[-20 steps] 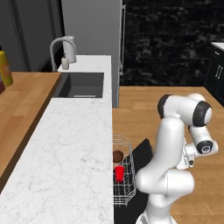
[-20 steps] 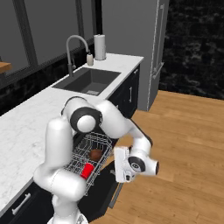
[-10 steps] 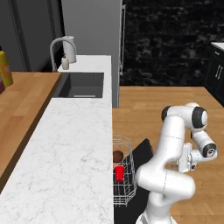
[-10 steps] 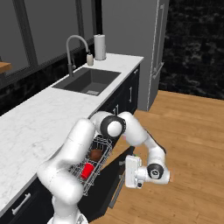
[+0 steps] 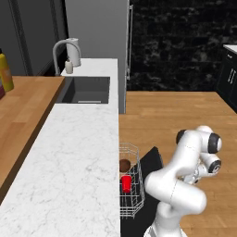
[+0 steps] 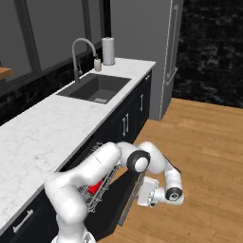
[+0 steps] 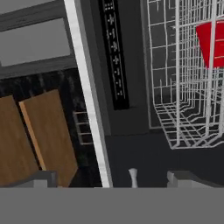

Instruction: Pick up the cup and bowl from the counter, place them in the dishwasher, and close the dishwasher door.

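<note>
- Your claw [image 6: 148, 193] hung low beside the counter run, jaws spread wide with nothing between them; in the hand view its finger tips [image 7: 132, 177] stood apart at the bottom.
- Right in front of the claw you had the dishwasher door [image 7: 127, 70], a flat black panel only partly raised, its inner face turned toward the rack.
- Just past the door stood the white wire rack [image 7: 183, 87], pulled out of the dishwasher [image 6: 111, 187].
- You could see the cup [image 5: 126, 183] inside that rack, beyond the door from the claw, red against the wires.
- The bowl [image 5: 125, 165] sat in the rack too, just beside the cup and a little farther from the claw.
- Above the rack ran the counter [image 5: 74, 166], white marble.
- Well beyond the claw along that counter you had the sink [image 6: 95, 88] and the faucet [image 6: 78, 52].
</note>
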Robot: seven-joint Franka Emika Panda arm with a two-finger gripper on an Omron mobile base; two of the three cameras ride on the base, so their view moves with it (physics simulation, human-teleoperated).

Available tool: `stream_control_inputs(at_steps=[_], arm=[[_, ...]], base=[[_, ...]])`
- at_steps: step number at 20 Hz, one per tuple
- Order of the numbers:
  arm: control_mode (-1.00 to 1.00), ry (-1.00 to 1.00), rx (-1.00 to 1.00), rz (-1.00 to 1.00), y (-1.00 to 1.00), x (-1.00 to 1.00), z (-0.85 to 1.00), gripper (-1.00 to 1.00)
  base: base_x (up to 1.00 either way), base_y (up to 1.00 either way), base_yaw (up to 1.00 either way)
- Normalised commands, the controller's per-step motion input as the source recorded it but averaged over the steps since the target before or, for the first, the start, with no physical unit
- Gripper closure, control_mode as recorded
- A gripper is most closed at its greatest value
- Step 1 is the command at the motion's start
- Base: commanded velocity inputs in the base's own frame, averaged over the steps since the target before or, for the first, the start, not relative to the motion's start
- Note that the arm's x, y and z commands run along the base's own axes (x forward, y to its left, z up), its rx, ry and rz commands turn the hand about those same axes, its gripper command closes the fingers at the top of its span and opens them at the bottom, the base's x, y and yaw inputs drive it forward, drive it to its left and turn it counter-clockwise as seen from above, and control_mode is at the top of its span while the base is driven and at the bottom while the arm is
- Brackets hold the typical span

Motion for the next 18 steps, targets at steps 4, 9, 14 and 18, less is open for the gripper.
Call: stream_control_inputs(at_steps=[4, 9, 14, 18], arm=[[-1.0, -0.01, 0.0, -0.26, 0.01, 0.51, -0.44, -1.0], [-1.0, 0.04, -0.07, -0.51, 0.08, 0.17, -0.46, -1.0], [-1.0, 0.24, -0.11, -0.21, 0.03, 0.45, -0.19, -1.0], [-1.0, 0.1, -0.14, 0.01, -0.2, 0.31, -0.44, -1.0]], base=[[0.0, 0.0, 0.0], [0.0, 0.0, 0.0], [0.0, 0.0, 0.0], [0.0, 0.0, 0.0]])
